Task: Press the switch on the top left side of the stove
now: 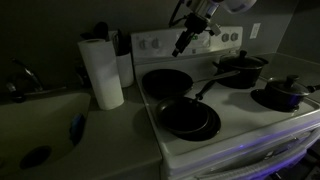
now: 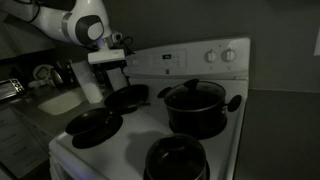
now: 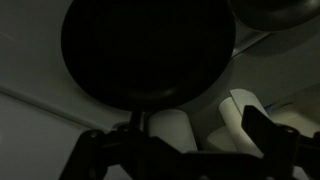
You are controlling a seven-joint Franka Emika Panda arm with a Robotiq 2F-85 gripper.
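Note:
The white stove (image 1: 232,128) has a raised back control panel (image 1: 222,40) with small round knobs, seen in both exterior views (image 2: 190,58). My gripper (image 1: 183,43) hangs in front of the panel's left end, over the rear left burner, where a dark frying pan (image 1: 165,82) sits. It also shows in an exterior view (image 2: 114,72). In the wrist view the dark fingers (image 3: 190,140) stand apart and hold nothing, with the round dark pan (image 3: 150,50) ahead of them. Whether a fingertip touches the panel I cannot tell in this dim light.
A second frying pan (image 1: 190,118) sits on the front left burner, and lidded black pots (image 1: 240,68) (image 1: 282,93) on the right burners. A paper towel roll (image 1: 102,72) stands on the counter beside the stove, next to a sink (image 1: 35,125).

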